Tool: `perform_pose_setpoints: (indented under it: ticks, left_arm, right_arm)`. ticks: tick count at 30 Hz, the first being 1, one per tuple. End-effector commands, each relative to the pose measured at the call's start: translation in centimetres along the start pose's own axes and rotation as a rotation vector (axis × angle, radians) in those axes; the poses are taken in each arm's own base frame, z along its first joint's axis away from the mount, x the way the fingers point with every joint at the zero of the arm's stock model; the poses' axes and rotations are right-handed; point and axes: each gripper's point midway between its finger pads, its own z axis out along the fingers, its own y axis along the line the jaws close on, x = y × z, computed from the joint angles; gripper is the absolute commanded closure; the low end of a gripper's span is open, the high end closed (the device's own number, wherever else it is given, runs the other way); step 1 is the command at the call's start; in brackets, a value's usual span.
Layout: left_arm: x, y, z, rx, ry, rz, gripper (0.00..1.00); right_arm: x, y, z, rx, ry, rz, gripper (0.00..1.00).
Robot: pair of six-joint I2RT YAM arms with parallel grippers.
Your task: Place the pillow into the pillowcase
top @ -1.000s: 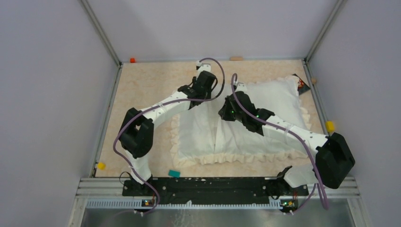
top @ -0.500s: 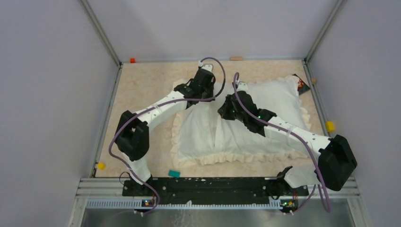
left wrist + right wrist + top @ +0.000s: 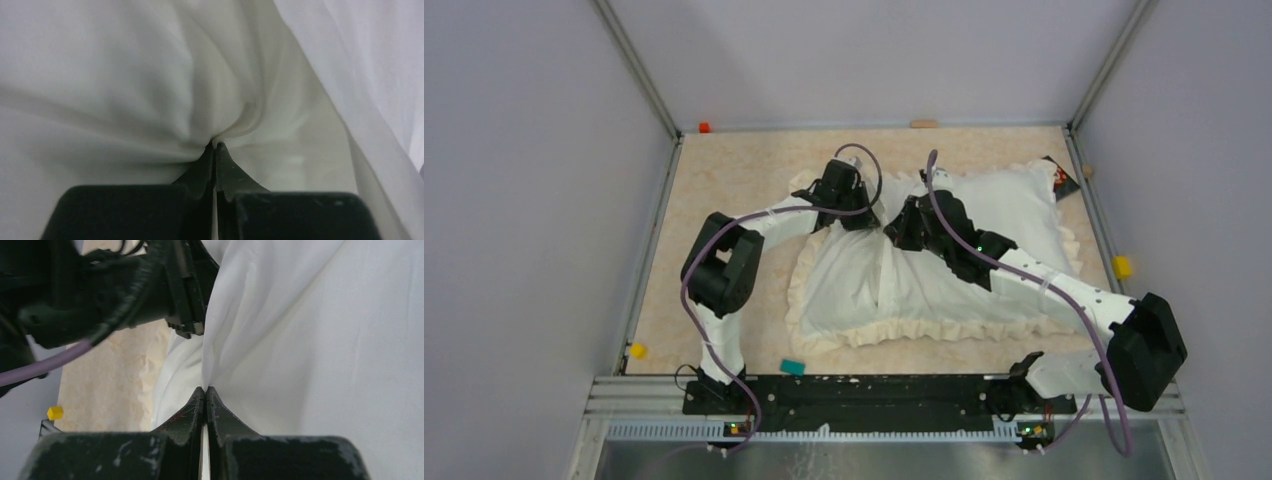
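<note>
Left pincer (image 3: 215,145) is clamped shut on a fold of the pillowcase (image 3: 894,295), with the cloth bunching into its tips. Right pincer (image 3: 205,388) is shut on another pinch of the same cloth just beside it, both at the pillowcase's far-left part. The pillowcase lies spread on the desk (image 3: 724,180), frills along its near edge, plump on its right half. Can't tell the pillow apart from the cover tbh. A small teal block (image 3: 793,367) sits just off the pillowcase's near-left corner.

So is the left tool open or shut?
Shut: the left tool tapers to a closed point, pinching a gathered fold of the pillowcase.
</note>
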Motion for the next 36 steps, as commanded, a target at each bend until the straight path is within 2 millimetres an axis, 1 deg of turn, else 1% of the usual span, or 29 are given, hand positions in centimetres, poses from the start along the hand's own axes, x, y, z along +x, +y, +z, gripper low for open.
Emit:
perform_pose_setpoints:
  ticks: [1, 3, 5, 6, 7, 9, 11, 12, 15, 17, 21, 24, 27, 29, 30, 31, 33, 34, 36]
  left_arm:
    - [-1.7, 2.4, 1.9, -0.076, -0.08, -0.013, 1.0]
    - [-2.9, 3.7, 2.4, -0.128, -0.114, -0.028, 1.0]
    - [-3.9, 3.5, 2.7, -0.126, -0.13, -0.025, 1.0]
    - [-4.2, 3.2, 2.8, -0.122, -0.126, -0.021, 1.0]
    - [-4.5, 2.4, 2.7, -0.097, -0.123, -0.011, 0.98]
    - [-4.8, 0.3, 2.0, -0.019, -0.12, 0.016, 0.87]
    - [-4.8, -1.4, 0.7, 0.045, -0.121, 0.033, 0.72]
    - [-4.7, -2.1, -0.1, 0.067, -0.123, 0.041, 0.62]
    - [-4.6, -3.2, -2.2, 0.104, -0.131, 0.058, 0.51]
    - [-4.5, -3.8, -3.9, 0.122, -0.139, 0.066, 0.41]
    - [-4.1, -3.6, -6.8, 0.1, -0.158, 0.098, 0.35]
    - [-3.9, -2.8, -8.8, 0.057, -0.181, 0.115, 0.31]
    - [-3.6, -1.8, -10.2, 0.007, -0.197, 0.13, 0.25]
    - [-3.2, -1.3, -11.2, -0.013, -0.207, 0.135, 0.25]
    - [-3.0, -1.1, -11.9, -0.023, -0.214, 0.136, 0.28]
    - [-2.7, -0.6, -12.5, -0.038, -0.22, 0.135, 0.36]
    - [-1.7, -0.4, -13.7, -0.034, -0.219, 0.139, 0.56]
    - [-0.9, -0.3, -14.0, -0.029, -0.206, 0.141, 0.66]
    - [1.2, 0.0, -14.4, -0.019, -0.163, 0.137, 0.81]
  right_arm:
    - [-3.4, 3.1, -1.2, -0.112, -0.08, 0.04, 1.0]
    - [-3.0, 3.5, -0.9, -0.128, -0.06, 0.039, 1.0]
    - [-2.5, 3.5, -0.7, -0.133, -0.041, 0.04, 1.0]
    - [-2.2, 3.4, -0.5, -0.13, -0.032, 0.038, 1.0]
    - [-1.8, 3.2, -0.3, -0.125, -0.018, 0.036, 1.0]
    - [-1.0, 2.8, 0.2, -0.109, 0.009, 0.032, 1.0]
    - [-0.6, 2.5, 0.4, -0.103, 0.016, 0.029, 1.0]
    - [-0.6, 2.5, 0.4, -0.103, 0.014, 0.029, 1.0]
    - [-0.7, 2.7, 0.7, -0.106, 0.017, 0.03, 1.0]
    - [-0.8, 2.8, 0.8, -0.105, 0.018, 0.032, 1.0]
    - [-0.7, 2.9, 0.7, -0.107, 0.023, 0.034, 1.0]
    - [-0.7, 2.9, 0.7, -0.107, 0.025, 0.035, 1.0]
    - [-0.7, 3.0, 0.7, -0.11, 0.027, 0.036, 1.0]
    - [-0.8, 3.1, 0.7, -0.114, 0.028, 0.036, 1.0]
    - [-0.8, 3.1, 0.6, -0.113, 0.03, 0.034, 1.0]
    - [-0.9, 3.2, 0.6, -0.112, 0.028, 0.033, 1.0]
    - [-0.8, 3.2, 0.7, -0.113, 0.035, 0.029, 1.0]
    - [-0.8, 3.3, 0.8, -0.114, 0.037, 0.029, 1.0]
    - [-0.9, 3.6, 0.9, -0.122, 0.042, 0.023, 1.0]
